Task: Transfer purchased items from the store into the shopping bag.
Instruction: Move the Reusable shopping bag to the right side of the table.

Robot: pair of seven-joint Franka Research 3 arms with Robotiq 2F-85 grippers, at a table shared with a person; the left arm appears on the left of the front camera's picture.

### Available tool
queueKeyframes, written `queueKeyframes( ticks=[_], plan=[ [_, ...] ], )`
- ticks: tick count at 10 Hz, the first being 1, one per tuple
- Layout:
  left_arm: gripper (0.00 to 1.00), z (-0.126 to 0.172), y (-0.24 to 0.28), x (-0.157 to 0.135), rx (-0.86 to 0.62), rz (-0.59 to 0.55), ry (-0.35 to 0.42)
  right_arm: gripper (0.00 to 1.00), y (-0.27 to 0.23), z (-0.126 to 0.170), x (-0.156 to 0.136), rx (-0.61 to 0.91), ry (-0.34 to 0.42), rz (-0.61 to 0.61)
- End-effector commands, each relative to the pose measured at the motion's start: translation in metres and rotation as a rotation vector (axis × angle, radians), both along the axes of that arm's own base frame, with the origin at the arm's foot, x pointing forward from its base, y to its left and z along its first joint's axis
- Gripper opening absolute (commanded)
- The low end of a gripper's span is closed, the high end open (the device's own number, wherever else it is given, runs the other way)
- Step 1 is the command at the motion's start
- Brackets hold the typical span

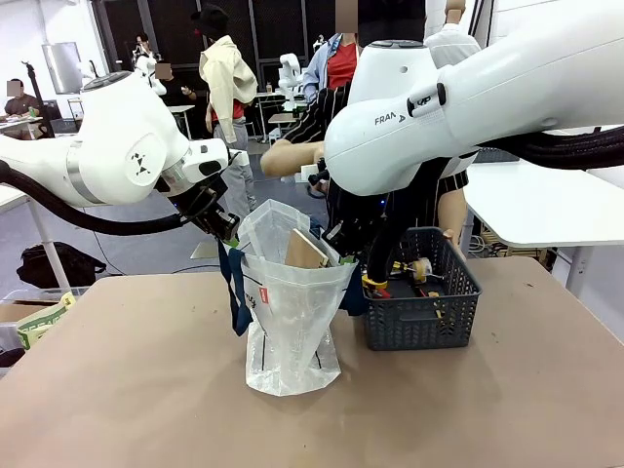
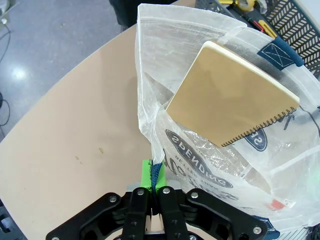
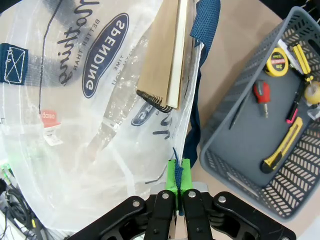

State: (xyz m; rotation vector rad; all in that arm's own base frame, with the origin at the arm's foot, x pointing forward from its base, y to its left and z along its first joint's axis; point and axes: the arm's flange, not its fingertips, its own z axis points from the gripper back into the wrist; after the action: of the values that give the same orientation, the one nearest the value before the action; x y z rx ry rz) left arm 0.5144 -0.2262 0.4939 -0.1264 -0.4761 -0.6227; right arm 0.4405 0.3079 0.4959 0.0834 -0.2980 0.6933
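Note:
The clear shopping bag [image 1: 292,322] stands upright mid-table with its mouth held wide. My left gripper [image 1: 226,230] is shut on the bag's navy handle at the left rim; in the left wrist view its green pads [image 2: 148,176] pinch the blue strap [image 2: 157,175]. At the right rim, my right gripper [image 3: 178,175] is shut on the other navy strap [image 3: 205,20]. A tan spiral-bound notebook [image 2: 230,95] leans inside the bag [image 3: 90,150]. Right of the bag sits the dark grey lattice store basket [image 1: 421,317], holding a yellow tape measure [image 3: 276,62], a red-handled tool [image 3: 261,92] and a yellow knife [image 3: 282,150].
A person stands behind the basket at the far side, forearm [image 1: 288,156] reaching over towards the bag. A green and white box [image 1: 39,322] lies off the table's left edge. Bare tan tabletop [image 1: 146,390] spreads in front of the bag and basket.

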Motion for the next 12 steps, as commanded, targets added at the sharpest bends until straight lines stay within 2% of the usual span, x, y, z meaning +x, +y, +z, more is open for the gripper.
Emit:
queueKeyframes(
  ticks=[1, 12],
  plan=[
    [0.0, 0.0014, 0.0018, 0.0013, -0.002, 0.003, -0.009, 0.0, -0.0032, 0.0005, -0.0022, 0.008, -0.004, -0.003],
    [0.0, 0.0014, 0.0018, 0.0013, -0.002, 0.003, -0.009, 0.0, -0.0032, 0.0005, -0.0022, 0.008, -0.004, -0.003]
  ],
)
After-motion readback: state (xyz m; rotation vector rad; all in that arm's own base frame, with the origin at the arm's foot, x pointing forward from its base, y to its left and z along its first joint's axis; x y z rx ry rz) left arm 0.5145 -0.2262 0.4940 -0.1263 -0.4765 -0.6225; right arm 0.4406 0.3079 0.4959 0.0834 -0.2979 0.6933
